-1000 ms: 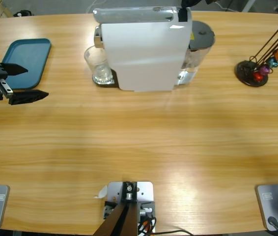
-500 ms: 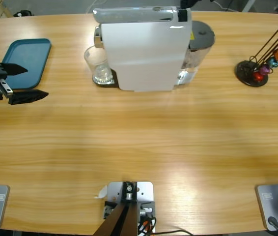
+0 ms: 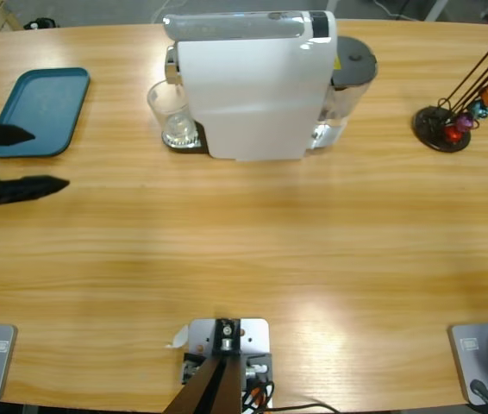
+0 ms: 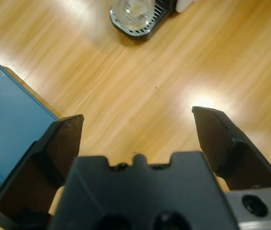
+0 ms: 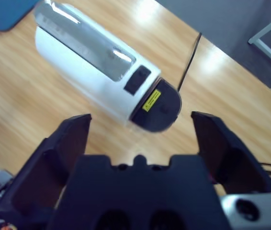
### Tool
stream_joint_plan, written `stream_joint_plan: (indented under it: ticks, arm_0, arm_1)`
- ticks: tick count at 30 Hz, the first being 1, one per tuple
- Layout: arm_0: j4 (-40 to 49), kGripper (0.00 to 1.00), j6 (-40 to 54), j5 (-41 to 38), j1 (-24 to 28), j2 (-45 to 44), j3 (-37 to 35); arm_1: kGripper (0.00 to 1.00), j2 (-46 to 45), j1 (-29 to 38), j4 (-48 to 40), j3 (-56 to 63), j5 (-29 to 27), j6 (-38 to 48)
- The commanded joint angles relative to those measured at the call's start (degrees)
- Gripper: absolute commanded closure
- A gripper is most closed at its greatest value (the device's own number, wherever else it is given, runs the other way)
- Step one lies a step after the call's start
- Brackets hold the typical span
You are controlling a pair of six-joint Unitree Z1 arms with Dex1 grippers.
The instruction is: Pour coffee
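A white coffee machine [image 3: 253, 86] stands at the table's far middle, seen from above in the right wrist view [image 5: 87, 76]. A clear glass [image 3: 171, 112] sits on the machine's drip tray at its left side, and shows at the top of the left wrist view [image 4: 133, 8]. I cannot make out coffee in the glass. My left gripper [image 3: 50, 159] is open at the table's left edge, well away from the glass, with bare wood between its jaws [image 4: 138, 114]. My right gripper [image 5: 140, 117] is open high above the machine and is outside the high view.
A teal tray [image 3: 46, 108] lies at the far left, just beyond the left gripper. A black stand with coloured capsules [image 3: 455, 121] is at the far right. The machine's grey-lidded water tank [image 3: 347, 73] sits on its right side.
The left gripper has drawn back toward the left edge and slightly nearer the front. The black gripper part above the machine's top has left the high view.
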Motion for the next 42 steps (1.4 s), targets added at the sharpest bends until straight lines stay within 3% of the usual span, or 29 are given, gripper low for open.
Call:
stream_joint_plan:
  ticks: [1,8,15,24,33,37,42]
  arm_0:
    - [12.9,0.013,-5.5,-3.2,-4.3,-5.3,-4.9]
    - [12.7,0.013,-5.7,-2.7,-4.4,-7.6,-3.9]
    - [12.6,0.013,-8.3,-4.2,-5.9,-7.8,-3.5]
    - [12.4,0.013,-8.7,-3.2,-6.3,-9.2,-3.8]
    - [12.5,0.0,-9.4,-1.8,-6.1,-22.2,-0.1]
    - [12.5,0.0,-10.6,-1.5,-5.8,-21.3,-0.5]
    - [12.3,0.0,-18.2,5.4,-5.1,-20.6,0.9]
  arm_1:
    - [0.0,-11.3,0.6,-6.9,19.6,0.4,1.4]
    - [0.0,-24.2,0.6,-17.5,38.8,0.7,1.1]
    - [0.0,-29.8,0.3,-18.6,44.7,0.0,0.7]
    - [0.0,-29.6,0.3,-19.7,45.2,1.0,-0.1]
    - [0.0,-28.4,0.3,-19.9,45.1,0.3,-0.2]
    - [0.0,-27.3,0.3,-19.9,44.9,0.2,-0.1]
    - [0.0,-27.2,0.3,-19.8,44.9,-0.1,0.0]
